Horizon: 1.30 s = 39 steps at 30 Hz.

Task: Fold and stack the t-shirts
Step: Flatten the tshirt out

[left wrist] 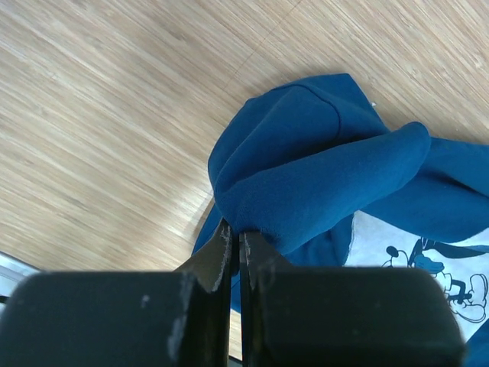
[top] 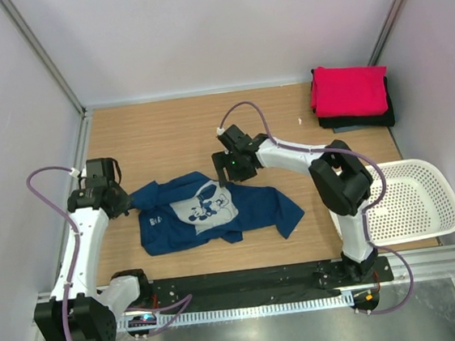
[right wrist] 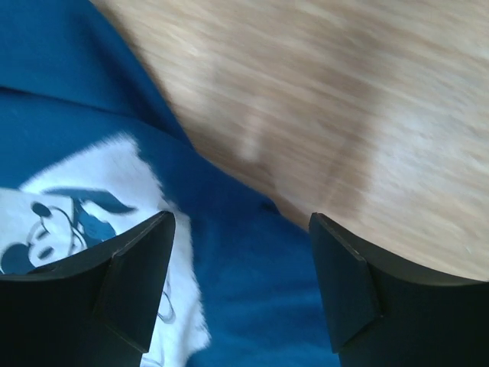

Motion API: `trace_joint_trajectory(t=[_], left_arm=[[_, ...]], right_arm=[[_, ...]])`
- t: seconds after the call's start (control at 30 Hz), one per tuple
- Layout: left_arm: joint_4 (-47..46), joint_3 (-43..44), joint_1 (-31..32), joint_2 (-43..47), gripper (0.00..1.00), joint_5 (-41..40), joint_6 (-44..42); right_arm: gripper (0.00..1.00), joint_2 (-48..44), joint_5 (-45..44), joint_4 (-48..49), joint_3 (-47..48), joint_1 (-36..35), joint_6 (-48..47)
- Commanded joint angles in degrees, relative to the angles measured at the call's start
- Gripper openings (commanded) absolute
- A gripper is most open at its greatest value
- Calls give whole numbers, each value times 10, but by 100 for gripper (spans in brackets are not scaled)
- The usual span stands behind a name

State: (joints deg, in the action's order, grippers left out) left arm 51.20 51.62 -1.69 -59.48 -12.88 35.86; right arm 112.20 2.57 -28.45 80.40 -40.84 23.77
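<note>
Left gripper [left wrist: 237,235]: jaws pinched shut on a bunched fold at 9 o'clock of the crumpled navy blue cartoon-print cloth tee [top: 207,209], mid wooden table [top: 167,136], seemingly to spread it. Right gripper [right wrist: 241,229]: jaws open above its 12 o'clock edge, poised to grip.

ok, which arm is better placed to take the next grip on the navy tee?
Right. The right tool hangs open over the navy tee's far edge by the print, free to pinch. The left tool is shut on the tee's left end, likely busy holding.
</note>
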Motion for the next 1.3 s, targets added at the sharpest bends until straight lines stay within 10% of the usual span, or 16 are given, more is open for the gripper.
trace_joint_trajectory(t=[0.0,0.23,0.43,0.93,1.2,1.27], left_arm=[[-15,6,-4,9,0,-2,5],[-18,9,-3,13,0,-6,1],[-19,44,-5,5,0,4,-13],[104,453,-4,-27,0,-4,-177],[130,340,-5,-28,0,15,-151],[119,285,-5,-20,0,23,-147]], right_arm=[[76,25,25,46,56,-6,15],[54,51,66,69,55,-8,36],[1,-30,-1,63,41,4,44],[1,-389,-141,-192,90,-49,-80],[2,-422,-50,-175,-254,-151,57],[25,-411,-46,-144,-296,-156,66]])
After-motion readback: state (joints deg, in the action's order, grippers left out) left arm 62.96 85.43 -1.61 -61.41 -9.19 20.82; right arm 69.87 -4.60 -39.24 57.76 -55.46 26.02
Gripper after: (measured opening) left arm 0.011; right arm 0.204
